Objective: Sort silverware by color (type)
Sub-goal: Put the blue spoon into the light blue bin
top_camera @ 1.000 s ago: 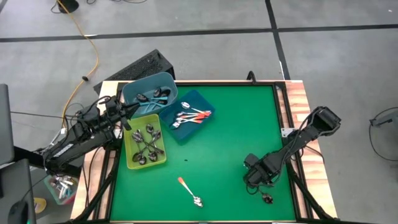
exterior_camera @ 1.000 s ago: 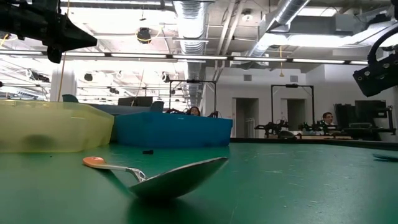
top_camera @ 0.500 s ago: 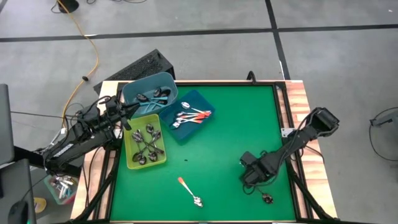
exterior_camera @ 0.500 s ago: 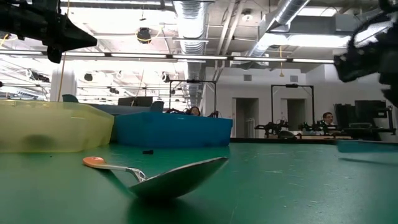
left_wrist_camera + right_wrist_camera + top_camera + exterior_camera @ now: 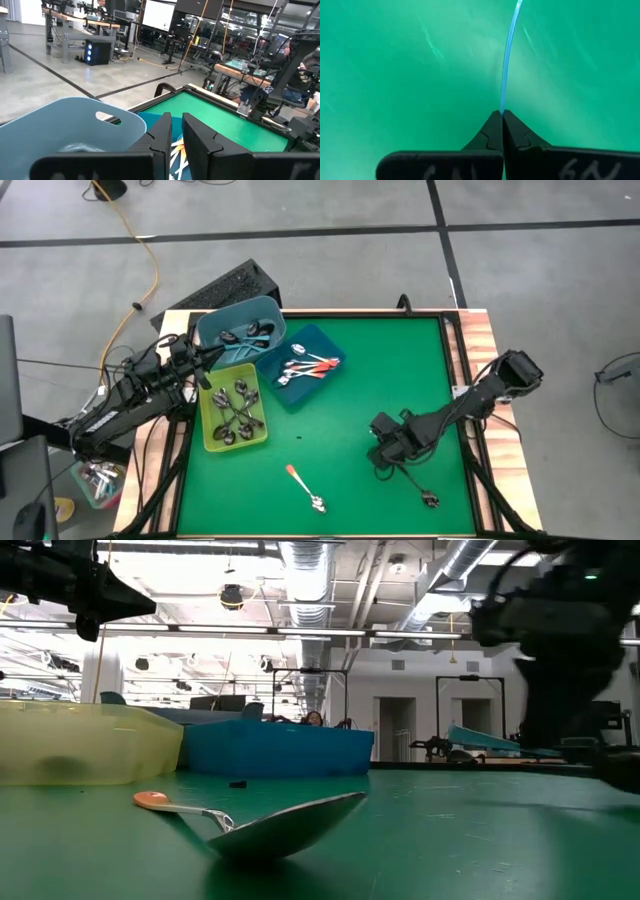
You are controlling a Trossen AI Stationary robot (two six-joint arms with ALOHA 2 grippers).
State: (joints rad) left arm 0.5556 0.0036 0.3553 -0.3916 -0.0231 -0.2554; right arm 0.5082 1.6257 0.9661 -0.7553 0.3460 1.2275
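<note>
My right gripper point(image 5: 385, 452) hangs over the green table's right half, shut on a spoon with a light-blue handle point(image 5: 485, 738). The spoon's bowl does not show. An orange-handled spoon point(image 5: 303, 488) lies on its bowl and handle near the front edge, and it is close up in the low view point(image 5: 260, 820). A dark spoon point(image 5: 428, 498) lies flat at the front right. My left gripper point(image 5: 177, 116) waits level above the bins at the far left. Only a narrow slit shows between its fingers, with nothing in it. My right gripper pinches the thin light-blue handle point(image 5: 503, 102) between its two fingertips, and the handle shows edge-on, running on past them. The fingers come from above, slanting down. In the low view the handle juts out tilted, above the table top.
At the far left stand three containers. A yellow-green bin point(image 5: 207, 442) holds dark metal spoons. A grey-blue bin point(image 5: 212, 325) holds a few more spoons. A dark blue tray point(image 5: 322, 340) holds orange-handled spoons. A raised black rim point(image 5: 480, 330) edges the table.
My right gripper has moved toward the table's left edge and a little toward the far edge. It has risen and tipped as it went. The light-blue-handled spoon has come up from table level and now sits tilted above the table. The dark spoon has stayed in place.
</note>
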